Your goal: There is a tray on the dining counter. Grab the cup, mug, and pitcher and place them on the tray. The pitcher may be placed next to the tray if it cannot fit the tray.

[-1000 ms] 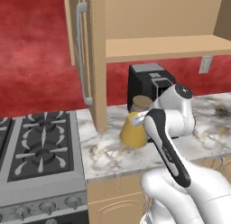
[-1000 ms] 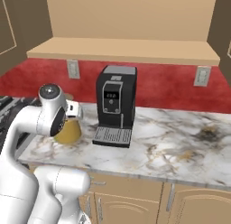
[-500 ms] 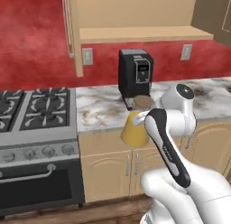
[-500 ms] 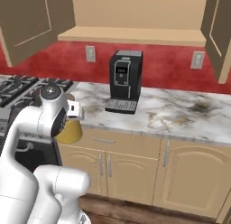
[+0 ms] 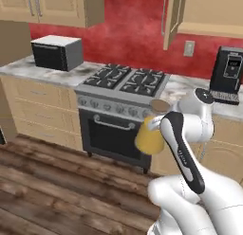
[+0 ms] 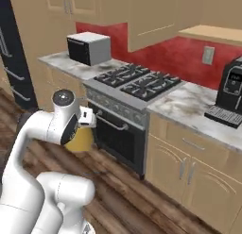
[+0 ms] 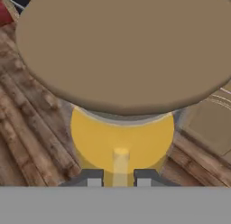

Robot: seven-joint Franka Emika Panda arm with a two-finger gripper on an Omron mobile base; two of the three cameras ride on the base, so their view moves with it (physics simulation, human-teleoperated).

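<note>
The pitcher (image 5: 149, 137), a clear cone-shaped carafe of orange liquid with a round tan lid, hangs in the air in front of the oven, well above the wooden floor. My gripper (image 7: 118, 179) is shut on the handle at its side. In the hand view the tan lid fills the top and the pitcher's orange body (image 7: 122, 139) spreads below it, with a dark fingertip on each side of its handle. In the right base view the pitcher (image 6: 80, 139) hangs under my hand (image 6: 87, 117), beside the arm's upper link.
A stove (image 5: 126, 82) with an oven door below stands straight ahead, between marble worktops over tan cabinets. A microwave (image 5: 57, 52) sits on the left worktop and a black coffee machine (image 5: 228, 73) on the right one. Wooden floor (image 5: 42, 182) lies open to the left.
The whole picture has shifted: the base has backed off from the worktop and swung left, so the stove and microwave now face me. The pitcher stays in my grip.
</note>
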